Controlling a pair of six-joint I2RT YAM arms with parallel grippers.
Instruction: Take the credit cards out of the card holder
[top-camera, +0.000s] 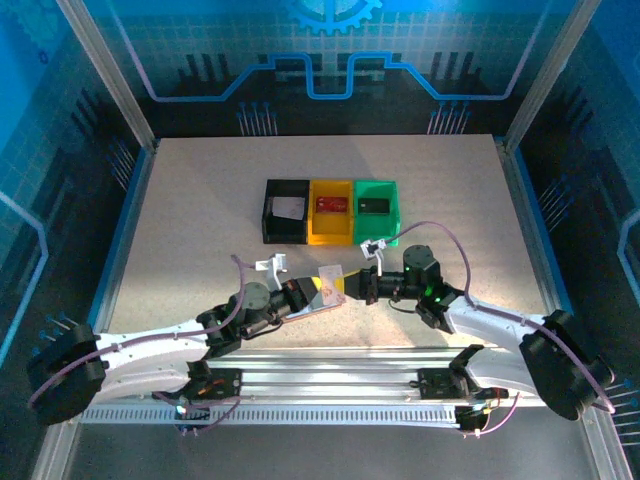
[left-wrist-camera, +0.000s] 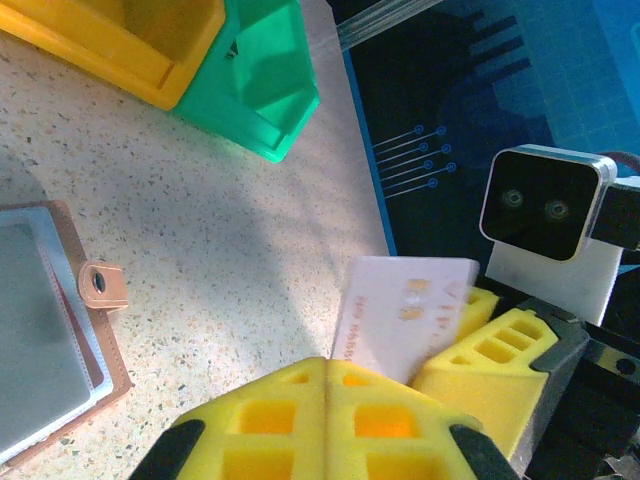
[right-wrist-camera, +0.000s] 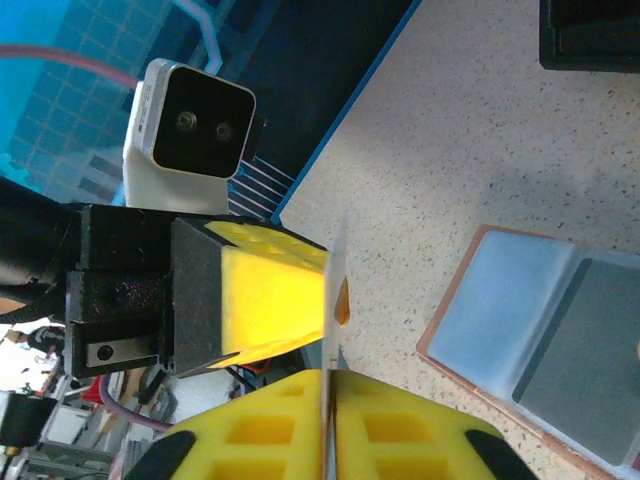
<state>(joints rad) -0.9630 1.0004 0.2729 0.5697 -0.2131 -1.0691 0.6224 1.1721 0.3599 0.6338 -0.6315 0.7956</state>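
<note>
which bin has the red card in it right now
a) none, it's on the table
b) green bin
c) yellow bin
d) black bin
c: in the top view the red card lies inside the yellow bin, the middle one of the row.

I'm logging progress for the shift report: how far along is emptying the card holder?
Done: a whitish card sits in the black bin, a red card in the yellow bin, a black card in the green bin. In hand: both the left claw and the right claw pinch a pale card beside the open card holder. Left: setting it down; whether the holder's pockets hold more cannot be told.
</note>
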